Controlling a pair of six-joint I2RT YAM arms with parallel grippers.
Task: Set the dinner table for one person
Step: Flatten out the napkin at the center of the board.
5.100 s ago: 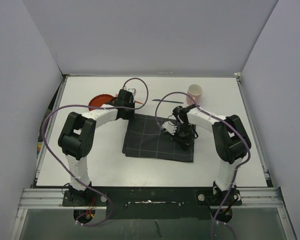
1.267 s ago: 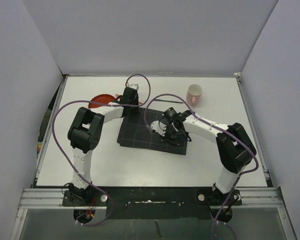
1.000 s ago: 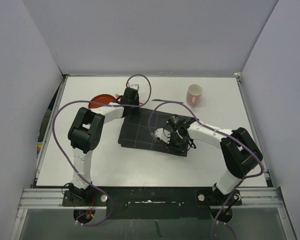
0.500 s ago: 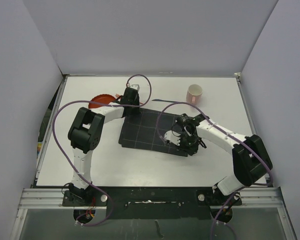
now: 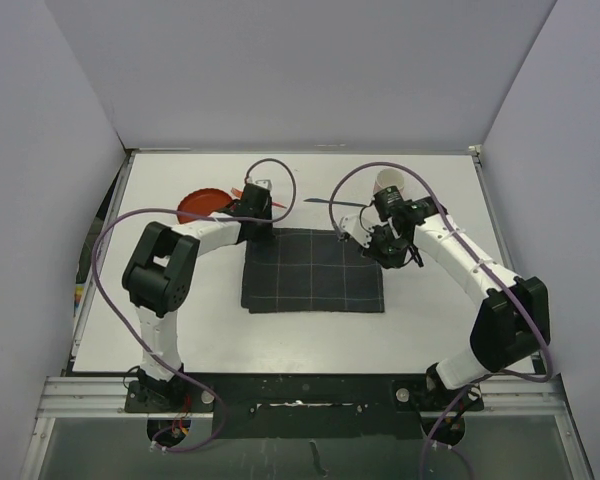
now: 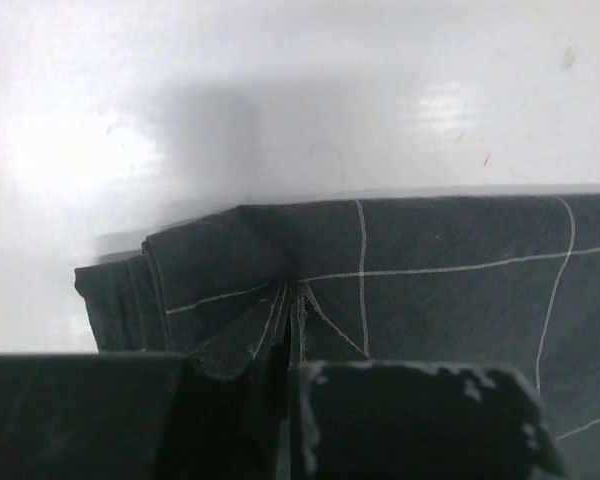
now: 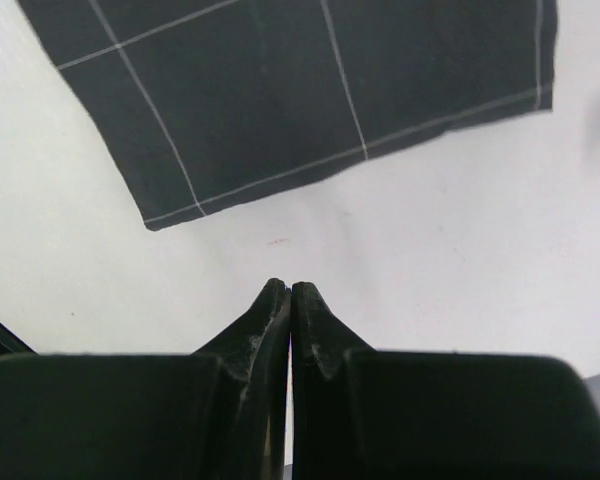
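Left hand (image 6: 290, 300) pinching one mat (image 5: 313, 270), right hand (image 7: 289, 290) closed, one cup (image 5: 390, 182)

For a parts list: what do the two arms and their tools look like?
The left arm and right arm have white tubular links joined by bulky black joint housings. A thin purple cable loops loosely along each. The left tool and right tool have black tapered fingers with scuffed edges. No markings are legible.
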